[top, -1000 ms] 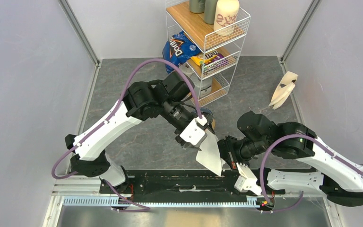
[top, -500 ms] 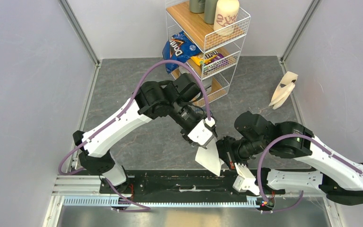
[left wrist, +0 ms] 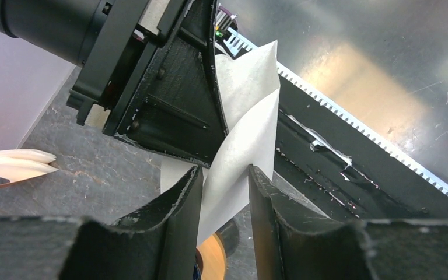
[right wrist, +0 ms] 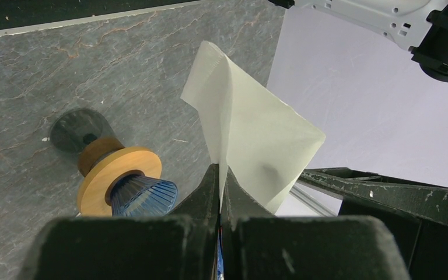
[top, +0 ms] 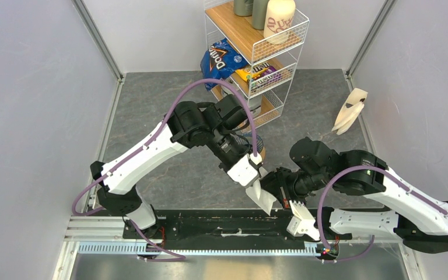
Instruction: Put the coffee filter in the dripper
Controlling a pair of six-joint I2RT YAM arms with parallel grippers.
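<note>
Right gripper (right wrist: 219, 169) pinched shut on coffee filter (right wrist: 256, 134) edge. Left gripper (left wrist: 224, 170) jaws narrow, astride the same sheet. Filter white, creased, fanned open (midair, over table (right wrist: 93, 58)). Blue ribbed dripper (right wrist: 143, 198) in wooden ring (right wrist: 108, 175), apart.

At the far side, a crinkled blue snack bag (top: 220, 58) beside the white wire shelf rack (top: 286, 44) carries the Doritos name in pale letters, only partly legible. On the rack's top wooden shelf, a cream canister (top: 279, 20) shows large dark printed letters, cut off and unreadable. A yellow-and-purple packet (top: 258, 72) on the middle shelf has print too small to read.
</note>
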